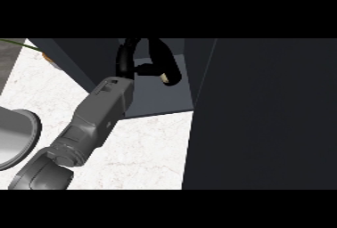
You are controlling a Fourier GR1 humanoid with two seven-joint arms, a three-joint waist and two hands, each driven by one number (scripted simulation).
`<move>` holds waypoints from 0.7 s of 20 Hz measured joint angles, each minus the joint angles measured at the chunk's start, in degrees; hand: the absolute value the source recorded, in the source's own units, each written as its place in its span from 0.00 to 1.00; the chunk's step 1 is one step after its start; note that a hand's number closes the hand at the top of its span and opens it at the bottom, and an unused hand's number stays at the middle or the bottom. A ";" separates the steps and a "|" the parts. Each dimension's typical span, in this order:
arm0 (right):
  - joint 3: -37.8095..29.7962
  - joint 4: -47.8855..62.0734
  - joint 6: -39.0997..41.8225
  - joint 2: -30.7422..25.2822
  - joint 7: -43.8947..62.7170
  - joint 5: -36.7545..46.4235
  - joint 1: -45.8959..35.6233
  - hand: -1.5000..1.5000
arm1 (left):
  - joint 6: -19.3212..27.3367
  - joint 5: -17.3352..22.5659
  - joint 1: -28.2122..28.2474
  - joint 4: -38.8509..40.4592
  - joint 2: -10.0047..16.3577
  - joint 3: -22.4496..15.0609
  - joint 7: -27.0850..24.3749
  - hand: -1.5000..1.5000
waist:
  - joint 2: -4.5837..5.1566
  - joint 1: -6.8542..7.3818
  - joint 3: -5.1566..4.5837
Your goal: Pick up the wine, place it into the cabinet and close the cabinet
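**Wine bottle (166,78), dark with a pale tip, held by the black left hand (126,58) inside the slate-grey box cabinet (158,101)**

Closest to me, the grey jointed forearm (99,111) comes in from the lower left corner and slants up across the white marble counter (145,151). A rounded steel basin (14,133) sits at the left edge, just beside the arm's lower part. Further on, the arm crosses the cabinet's front edge and the hand is inside the opening. Its fingers arch over and the thumb folds in, curled round the bottle. Bottle and hand are both so dark that only the tan tip stands out, pointing down toward the cabinet floor. I cannot tell whether the bottle touches that floor. A tall, dark, flat panel (263,111) fills the right side, beside the opening. The right hand does not show.
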 measured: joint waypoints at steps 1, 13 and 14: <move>0.10 0.01 0.07 0.07 -0.11 -0.02 0.11 0.00 | -0.90 0.44 -0.15 -0.39 -0.15 0.50 -0.44 1.00 | -0.04 0.11 0.00; -0.76 -0.44 0.33 -0.51 -0.44 -0.26 3.00 0.00 | -12.28 3.01 -1.69 -3.41 -2.76 3.67 -3.70 0.00 | -1.17 2.49 0.11; -0.73 -0.51 0.26 -0.58 -0.42 -0.26 3.28 0.00 | -13.24 2.97 -1.61 -3.38 -2.44 3.71 -3.56 0.00 | -1.24 2.70 0.12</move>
